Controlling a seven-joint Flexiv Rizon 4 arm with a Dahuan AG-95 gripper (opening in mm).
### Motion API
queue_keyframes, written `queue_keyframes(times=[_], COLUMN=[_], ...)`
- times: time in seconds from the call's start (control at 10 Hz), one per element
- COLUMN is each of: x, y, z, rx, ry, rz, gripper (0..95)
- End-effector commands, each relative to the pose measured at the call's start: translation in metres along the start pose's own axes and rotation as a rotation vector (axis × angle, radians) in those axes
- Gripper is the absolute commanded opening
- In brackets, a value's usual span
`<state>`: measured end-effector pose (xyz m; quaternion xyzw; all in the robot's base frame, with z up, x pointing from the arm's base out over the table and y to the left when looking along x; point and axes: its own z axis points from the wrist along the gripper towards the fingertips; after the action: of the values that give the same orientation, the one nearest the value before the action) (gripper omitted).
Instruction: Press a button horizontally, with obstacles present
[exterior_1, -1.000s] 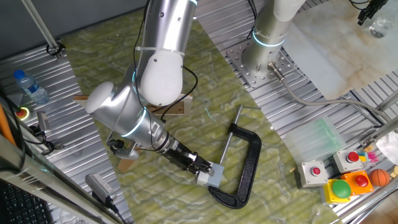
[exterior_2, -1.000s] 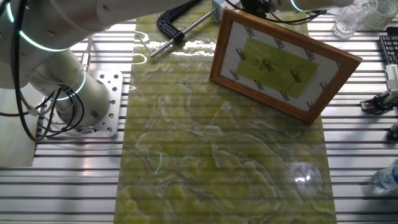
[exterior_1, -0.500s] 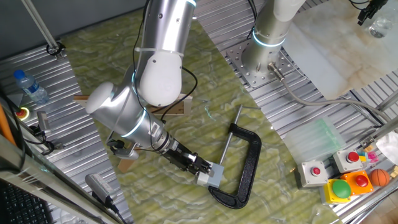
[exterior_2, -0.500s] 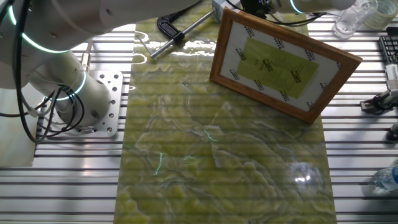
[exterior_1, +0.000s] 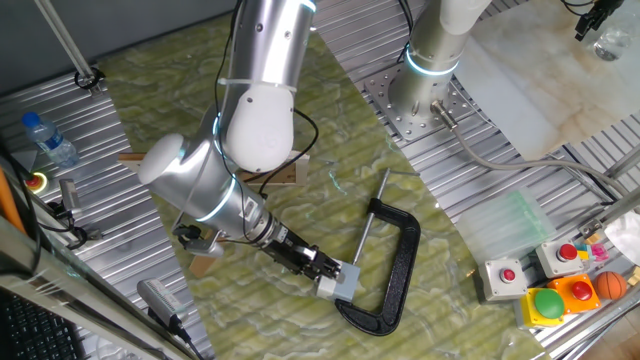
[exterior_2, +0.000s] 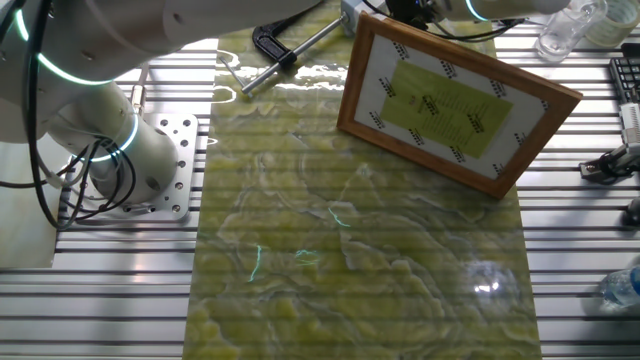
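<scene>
Looking down from one fixed view: shiny silver arm reaching low, black end effector (exterior_1: 326, 270) touching one small grey cube button (exterior_1: 343, 281), sitting just inside one black curved metal clamp (exterior_1: 396, 268). Cannot tell if spread or pinching. Parts of one brown wooden obstacle (exterior_1: 282, 173) peeking out behind.

Looking from the other fixed view: one wood-framed board (exterior_2: 455, 101) leaning upright on the wavy green bench (exterior_2: 330, 260), hiding most of the button.

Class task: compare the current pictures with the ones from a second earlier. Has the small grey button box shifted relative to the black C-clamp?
No. The button box sits at the same spot beside the black C-clamp, with the gripper at its side as before.
</scene>
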<state>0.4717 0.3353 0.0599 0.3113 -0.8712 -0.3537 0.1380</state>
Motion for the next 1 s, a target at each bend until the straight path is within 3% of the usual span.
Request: queue_keyframes(times=[0.1,1.0], x=[0.0001,-0.0005], y=[0.0009,0.0052], z=[0.0001,0.0002], rx=[-0.005,-0.030], ry=[0.014,0.044], rz=[-0.007,-0.060], gripper=[76.0,76.0])
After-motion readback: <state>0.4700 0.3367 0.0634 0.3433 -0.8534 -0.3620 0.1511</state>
